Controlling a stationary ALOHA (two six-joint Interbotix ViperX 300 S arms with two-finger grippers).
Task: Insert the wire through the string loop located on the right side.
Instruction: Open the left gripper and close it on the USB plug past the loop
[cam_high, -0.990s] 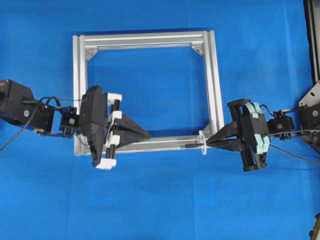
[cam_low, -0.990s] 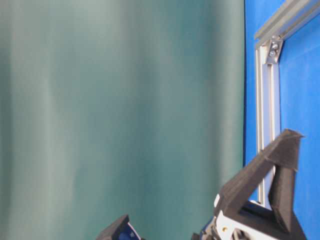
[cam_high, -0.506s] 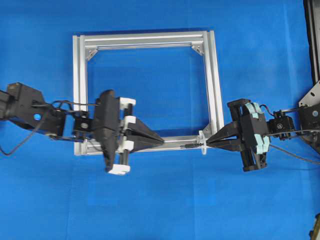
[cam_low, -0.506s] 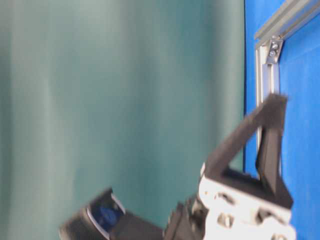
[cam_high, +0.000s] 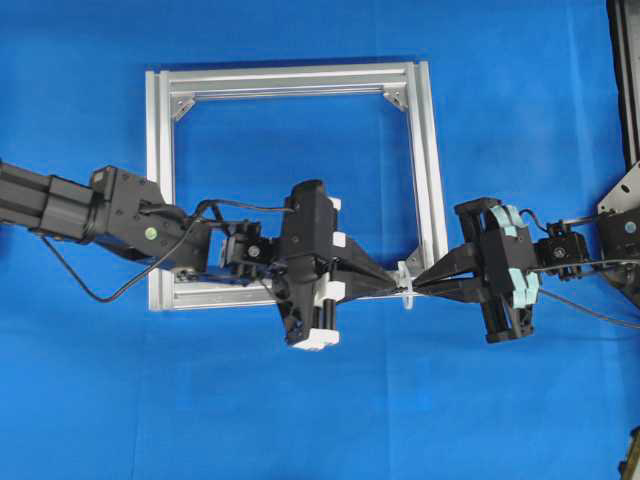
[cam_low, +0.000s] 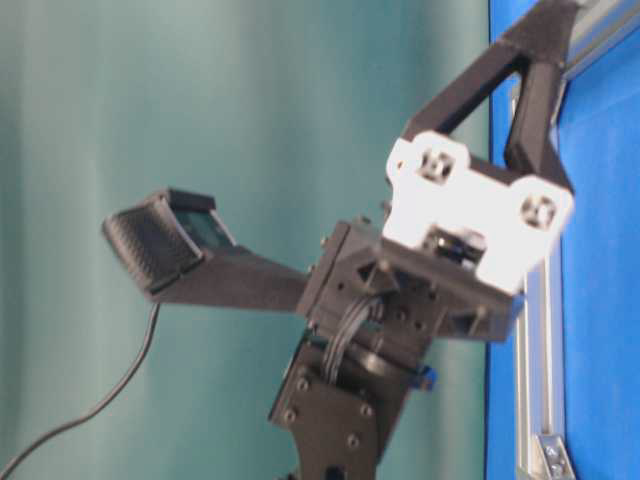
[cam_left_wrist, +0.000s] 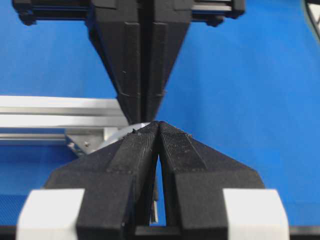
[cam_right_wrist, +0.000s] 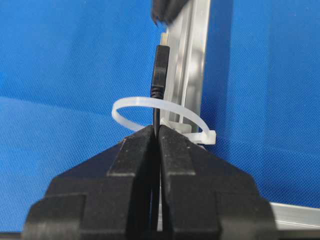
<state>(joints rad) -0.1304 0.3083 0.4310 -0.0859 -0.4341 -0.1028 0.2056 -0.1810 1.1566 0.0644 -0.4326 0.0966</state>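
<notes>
In the right wrist view the thin black wire (cam_right_wrist: 156, 117) runs up out of my right gripper (cam_right_wrist: 157, 131), which is shut on it. It passes through the white string loop (cam_right_wrist: 150, 103) on the silver frame (cam_right_wrist: 192, 75), and its dark plug (cam_right_wrist: 160, 67) lies just past the loop. My left gripper (cam_high: 392, 283) is shut and holds nothing. Its tips sit over the plug, facing the right gripper (cam_high: 418, 287) across the string loop (cam_high: 406, 287). From the left wrist view the left gripper (cam_left_wrist: 158, 125) meets the right fingers (cam_left_wrist: 145, 60), with the plug (cam_left_wrist: 154, 212) glimpsed below.
The square aluminium frame (cam_high: 290, 78) lies on the blue cloth, with triangular brackets in its corners. The left arm (cam_high: 120, 205) stretches across the frame's near-left corner. The table-level view shows the left gripper's back (cam_low: 480, 215) beside a frame rail (cam_low: 535, 330). Dark equipment (cam_high: 625, 80) stands at the right edge.
The left arm has swept right along the near rail, bringing its shut tips from near the rail's middle to the loop. The right gripper and wire have stayed still.
</notes>
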